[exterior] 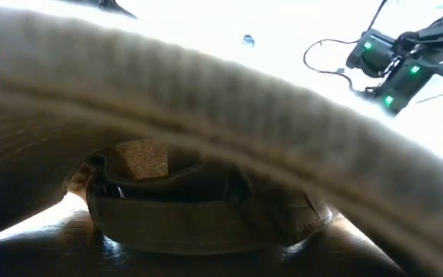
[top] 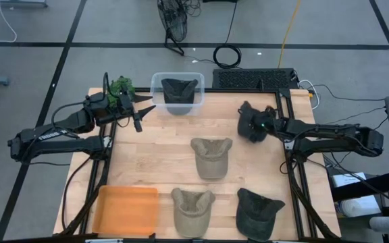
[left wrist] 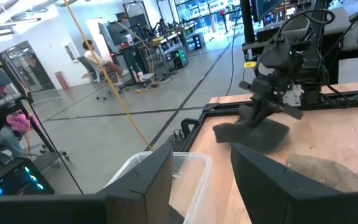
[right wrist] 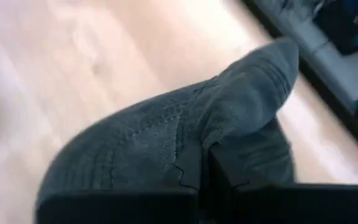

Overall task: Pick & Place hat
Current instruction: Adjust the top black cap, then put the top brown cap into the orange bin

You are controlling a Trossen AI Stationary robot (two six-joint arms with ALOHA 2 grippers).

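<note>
At the far right of the table (top: pixel 154 155), the right gripper (top: pixel 254 125) is clamped on a dark hat (right wrist: pixel 185 137) lifted off the wood, while the left gripper (top: pixel 142 111), fingers apart, hangs beside the clear bin (top: pixel 155 84) at far left.

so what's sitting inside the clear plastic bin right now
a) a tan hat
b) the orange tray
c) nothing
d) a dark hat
d: the high view shows a dark hat lying inside the clear bin at the table's far edge, while the right end effector grips another dark hat above the table, outside the bin.
</note>
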